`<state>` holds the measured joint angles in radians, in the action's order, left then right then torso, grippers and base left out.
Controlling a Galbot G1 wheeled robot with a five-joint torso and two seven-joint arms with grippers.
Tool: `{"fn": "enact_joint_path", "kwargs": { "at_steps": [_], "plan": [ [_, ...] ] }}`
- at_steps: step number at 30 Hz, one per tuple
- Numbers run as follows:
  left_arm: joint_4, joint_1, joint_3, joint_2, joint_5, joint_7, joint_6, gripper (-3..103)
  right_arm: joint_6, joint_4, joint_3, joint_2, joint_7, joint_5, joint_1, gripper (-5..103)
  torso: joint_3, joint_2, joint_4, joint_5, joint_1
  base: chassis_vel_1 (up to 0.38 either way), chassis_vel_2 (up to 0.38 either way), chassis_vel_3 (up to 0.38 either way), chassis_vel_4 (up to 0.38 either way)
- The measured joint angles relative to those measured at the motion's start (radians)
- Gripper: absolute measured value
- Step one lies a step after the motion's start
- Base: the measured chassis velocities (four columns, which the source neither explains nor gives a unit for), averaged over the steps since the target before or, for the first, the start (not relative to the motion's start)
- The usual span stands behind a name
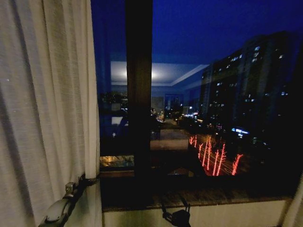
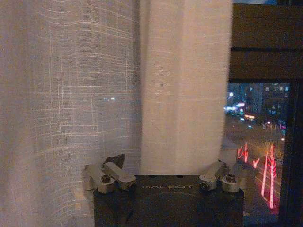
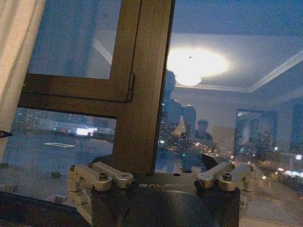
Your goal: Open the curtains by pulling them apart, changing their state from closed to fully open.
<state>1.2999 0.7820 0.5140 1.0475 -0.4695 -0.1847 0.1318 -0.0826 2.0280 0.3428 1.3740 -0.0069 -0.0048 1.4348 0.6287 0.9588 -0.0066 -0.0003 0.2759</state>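
Your left tool (image 1: 90,179) sits low at the left of the head view, its fingers open at the inner edge of the sheer cream-white pleated curtain panel (image 1: 45,109). In the left wrist view you can see that same tool (image 2: 165,177) with its silver finger links spread wide in front of the woven fabric (image 2: 182,94). The panel is gathered toward the left side of the window, covering the left third of the head view and hanging down past the sill.

Moving right, you have the dark brown vertical window frame post (image 1: 138,90), and beyond it bare glass with a night city outside: dark tower blocks (image 1: 246,85) and red light streaks (image 1: 213,158) below. The stone window sill (image 1: 199,197) runs along the bottom.

Your right tool (image 1: 176,216) hangs low near the centre, just in front of the sill and touching nothing. In the right wrist view its fingers (image 3: 102,174) stand spread wide, pointed at the frame post (image 3: 142,85) and glass. A thin strip of a second pale curtain (image 1: 296,205) shows at the far right lower corner of the head view.
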Motion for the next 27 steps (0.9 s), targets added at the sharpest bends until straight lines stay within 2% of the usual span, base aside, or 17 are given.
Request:
{"fn": "enact_joint_path", "kwargs": {
  "at_steps": [1, 2, 5, 6, 9, 10, 12, 14, 18, 20, 23, 27],
  "plan": [
    [0.000, 0.002, 0.000, 0.000, 0.000, 0.003, -0.001, 84, 0.000, 0.000, -0.002, 0.000, 0.000, -0.004, 0.001, 100, 0.000, 0.000, 0.0000, 0.0000, 0.000, 0.000, 0.000, 0.000, 0.000],
    [0.000, 0.002, 0.000, 0.000, 0.000, 0.003, -0.001, 84, 0.000, 0.000, -0.002, 0.000, 0.000, -0.004, 0.001, 100, 0.000, 0.000, 0.0000, 0.0000, 0.000, 0.000, 0.000, 0.000, 0.000],
    [0.007, 0.015, 0.007, -0.001, -0.003, 0.006, -0.004, 68, 0.000, 0.003, -0.005, 0.000, 0.001, -0.011, 0.005, 100, 0.000, 0.000, -0.0001, 0.0000, 0.000, 0.000, 0.000, 0.000, 0.000],
    [0.007, 0.015, 0.007, -0.001, -0.003, 0.006, -0.004, 68, 0.000, 0.003, -0.005, 0.000, 0.001, -0.011, 0.005, 100, 0.000, 0.000, -0.0001, 0.0000, 0.000, 0.000, 0.000, 0.000, 0.000],
    [0.018, 0.034, 0.014, -0.006, -0.005, 0.006, -0.005, 51, 0.000, 0.011, -0.005, 0.000, 0.001, -0.012, 0.009, 100, 0.000, 0.000, 0.0000, 0.0000, 0.000, 0.000, 0.000, 0.000, 0.000],
    [0.018, 0.034, 0.014, -0.006, -0.005, 0.006, -0.005, 51, 0.000, 0.011, -0.005, 0.000, 0.001, -0.012, 0.009, 100, 0.000, 0.000, 0.0000, 0.0000, 0.000, 0.000, 0.000, 0.000, 0.000],
    [0.025, 0.043, 0.018, -0.010, -0.005, 0.005, -0.006, 41, 0.000, 0.015, -0.005, 0.000, 0.001, -0.012, 0.012, 100, 0.000, 0.000, 0.0000, 0.0000, 0.000, 0.000, 0.000, 0.000, 0.000],
    [0.029, 0.047, 0.020, -0.012, -0.005, 0.005, -0.006, 41, 0.000, 0.017, -0.005, 0.000, 0.001, -0.012, 0.014, 100, 0.000, 0.000, 0.0000, 0.0000, 0.000, 0.000, 0.000, 0.000, 0.000],
    [0.055, 0.070, 0.026, -0.018, -0.003, 0.005, -0.005, 19, 0.002, 0.029, -0.004, 0.000, 0.004, -0.008, 0.022, 100, 0.000, 0.000, -0.0001, 0.0000, 0.000, 0.000, 0.000, 0.000, 0.000],
    [0.061, 0.075, 0.027, -0.019, 0.000, 0.005, -0.005, 19, 0.002, 0.032, -0.004, 0.000, 0.005, -0.007, 0.023, 100, 0.000, 0.000, -0.0001, 0.0000, 0.000, 0.000, 0.000, 0.000, 0.000],
    [0.080, 0.090, 0.034, -0.021, 0.002, 0.006, -0.004, 3, 0.006, 0.037, -0.004, 0.000, 0.006, -0.006, 0.026, 100, 0.000, 0.000, 0.0000, 0.0000, 0.000, 0.000, 0.000, 0.000, 0.000],
    [0.094, 0.102, 0.039, -0.015, 0.003, 0.039, -0.003, 0, 0.008, 0.037, -0.008, 0.000, 0.008, -0.005, 0.026, 100, 0.000, 0.000, 0.0000, 0.0000, 0.000, 0.000, 0.000, 0.000, 0.000]
  ]
}}
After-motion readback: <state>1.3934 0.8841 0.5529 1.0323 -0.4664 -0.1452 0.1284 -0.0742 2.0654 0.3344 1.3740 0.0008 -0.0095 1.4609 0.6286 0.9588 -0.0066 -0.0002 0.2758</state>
